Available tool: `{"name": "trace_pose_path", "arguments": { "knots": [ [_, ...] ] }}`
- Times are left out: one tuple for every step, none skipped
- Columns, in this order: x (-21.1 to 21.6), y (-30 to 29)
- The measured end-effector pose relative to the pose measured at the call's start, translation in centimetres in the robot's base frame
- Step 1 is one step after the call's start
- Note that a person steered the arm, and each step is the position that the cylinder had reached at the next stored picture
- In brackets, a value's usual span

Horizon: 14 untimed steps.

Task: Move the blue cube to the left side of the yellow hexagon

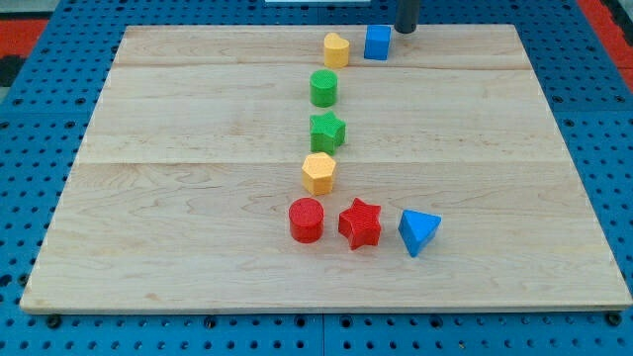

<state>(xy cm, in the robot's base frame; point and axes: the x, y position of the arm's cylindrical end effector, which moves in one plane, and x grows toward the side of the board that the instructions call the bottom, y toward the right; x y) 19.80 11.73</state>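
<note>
Pincer-less, the arm ends in a straight dark rod, so nothing can open, close or grip; my tip [406, 31] rests at the view's top edge of the pale wooden table [178, 237], just beside the upper right corner of the blue plastic cube [377, 43]. That spot, judged against the task, suits a push toward the view's left and bottom. Left of the cube, nearly touching it, sits a yellow heart-like block [336, 49]. Below that runs a loose column: a green cylinder [323, 88], a green star [327, 130], then the yellow hexagon [318, 172], which is the target. The cube lies well apart from the hexagon, up and to its right, so the task looks barely begun. Near the view's bottom stand a red cylinder [307, 220], a red star [360, 222] and a blue triangular block [418, 231]. The column probably blocks a direct path, calling for a detour.
</note>
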Motion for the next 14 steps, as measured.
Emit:
{"name": "trace_pose_path", "arguments": {
  "knots": [
    [2.3, -0.5],
    [4.0, -0.4],
    [4.7, 0.2],
    [2.7, -5.0],
    [-0.1, -8.7],
    [-0.4, -12.0],
    [-0.1, -11.0],
    [2.6, -17.2],
    [6.4, -24.4],
    [3.0, -25.3],
    [0.1, -28.5],
    [8.3, -30.4],
    [18.2, -30.2],
    [14.8, -29.8]
  ]
}}
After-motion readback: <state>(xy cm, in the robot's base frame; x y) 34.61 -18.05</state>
